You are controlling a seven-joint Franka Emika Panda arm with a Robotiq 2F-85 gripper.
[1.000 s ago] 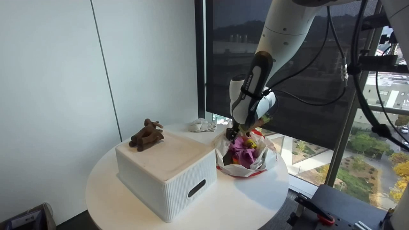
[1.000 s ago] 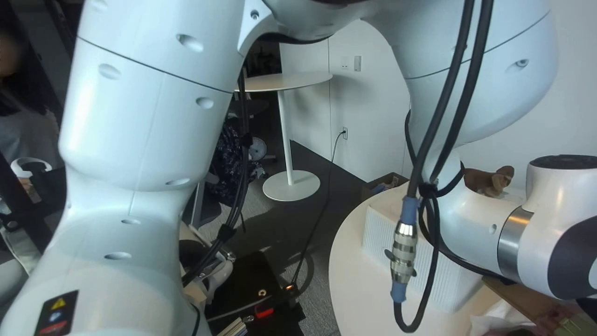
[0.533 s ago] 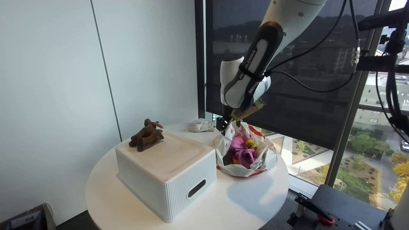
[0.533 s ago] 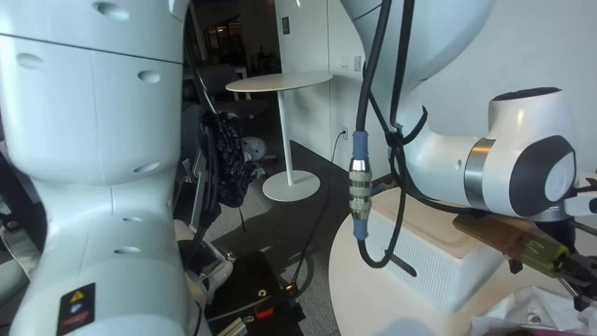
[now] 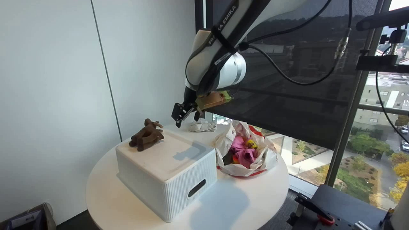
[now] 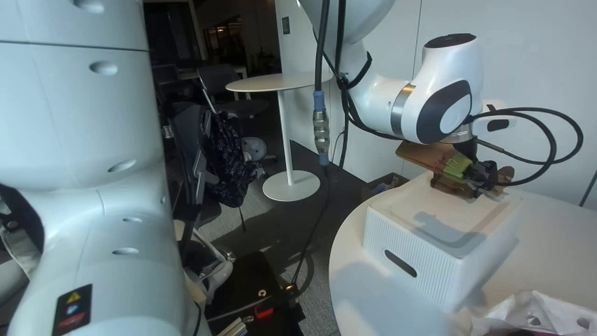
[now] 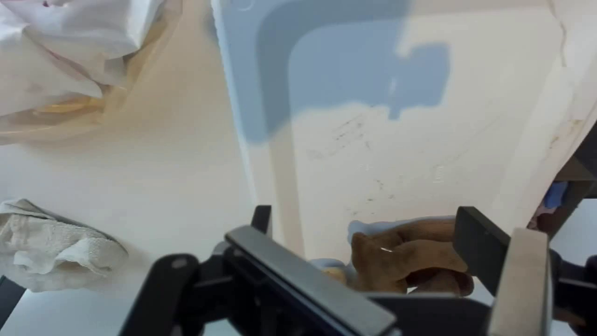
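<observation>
My gripper hangs in the air above the back part of an upturned white ribbed box. Its jaws stand wide apart with nothing between them. On the box's top, at the far left corner, lies a brown plush or figure with limbs. In the wrist view this brown figure shows below and beyond the fingers, partly covered by one of them. The gripper does not touch it. In an exterior view the wrist partly hides the figure. The gripper's shadow falls on the box top.
A white plastic bag holding purple and yellow items stands right of the box on the round white table. A crumpled pale cloth lies behind the box. Cables loop beside the arm. A black bench stands by the window.
My gripper has risen from over the bag and moved left in the exterior view, to above the box. The bag's contents and the brown figure have stayed in place.
</observation>
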